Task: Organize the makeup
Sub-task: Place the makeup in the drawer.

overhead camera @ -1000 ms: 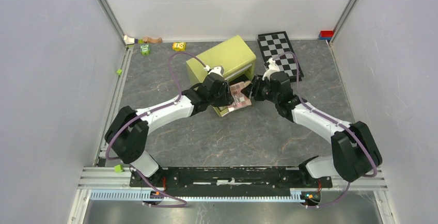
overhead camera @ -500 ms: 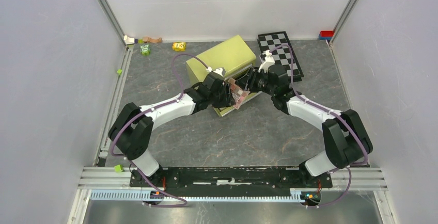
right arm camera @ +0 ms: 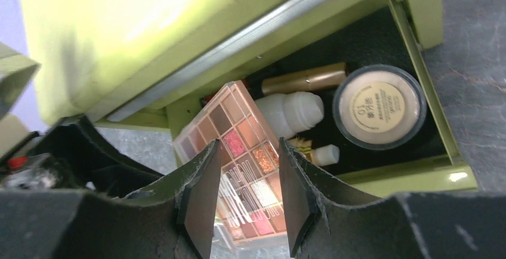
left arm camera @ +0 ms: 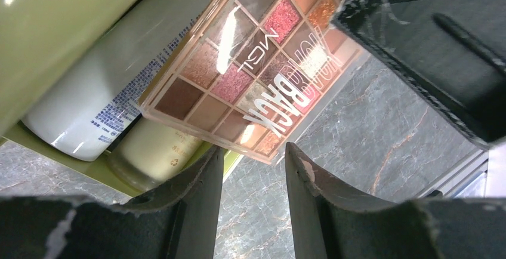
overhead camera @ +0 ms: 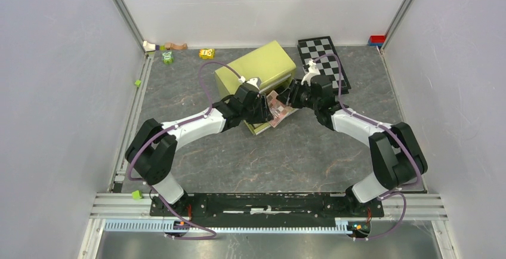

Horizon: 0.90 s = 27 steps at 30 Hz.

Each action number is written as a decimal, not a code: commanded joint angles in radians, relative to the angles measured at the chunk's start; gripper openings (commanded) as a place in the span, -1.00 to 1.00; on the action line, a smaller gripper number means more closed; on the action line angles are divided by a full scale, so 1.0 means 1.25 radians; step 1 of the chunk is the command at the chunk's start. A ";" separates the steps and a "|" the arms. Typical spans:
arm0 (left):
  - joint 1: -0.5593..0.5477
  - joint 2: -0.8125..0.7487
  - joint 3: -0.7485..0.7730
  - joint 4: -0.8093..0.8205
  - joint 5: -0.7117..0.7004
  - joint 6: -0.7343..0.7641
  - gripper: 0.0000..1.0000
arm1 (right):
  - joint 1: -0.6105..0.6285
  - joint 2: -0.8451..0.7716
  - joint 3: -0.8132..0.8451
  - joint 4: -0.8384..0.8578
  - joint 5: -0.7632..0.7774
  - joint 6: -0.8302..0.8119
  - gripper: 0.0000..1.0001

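The square pink-brown eyeshadow palette leans tilted on the front corner of the open green drawer. It fills the left wrist view and shows in the right wrist view. My left gripper is open and empty, its tips just short of the palette's edge. My right gripper is open above the palette, which shows through its gap. In the drawer lie a round tan jar, a white tube, a gold-capped stick and a beige bottle.
The drawer belongs to a green box at mid-table. A black-and-white checkerboard lies behind the right arm. Small toy blocks sit along the back wall on the left. A red and blue block is in the back right corner.
My right gripper has moved slightly back toward the drawer. The palette is still leaning on the front corner of the drawer. My left arm has barely moved.
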 commanded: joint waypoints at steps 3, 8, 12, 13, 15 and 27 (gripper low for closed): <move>0.005 -0.037 0.032 0.092 -0.001 0.003 -0.02 | -0.001 0.026 0.026 -0.064 0.016 -0.010 -0.08; 0.005 -0.033 0.033 0.093 0.001 0.001 -0.02 | -0.005 0.040 0.030 -0.068 0.021 -0.010 -0.07; 0.005 -0.034 0.032 0.093 -0.001 0.001 -0.02 | -0.007 0.049 0.038 -0.069 0.020 -0.011 -0.07; 0.005 -0.035 0.032 0.092 -0.003 0.001 -0.02 | -0.008 0.051 0.041 -0.069 0.022 -0.012 -0.06; 0.005 -0.036 0.031 0.092 -0.006 0.001 -0.01 | -0.009 0.057 0.049 -0.074 0.024 -0.014 -0.06; 0.041 -0.039 0.030 0.067 -0.036 0.018 0.05 | -0.023 0.063 0.112 -0.092 0.040 -0.052 0.01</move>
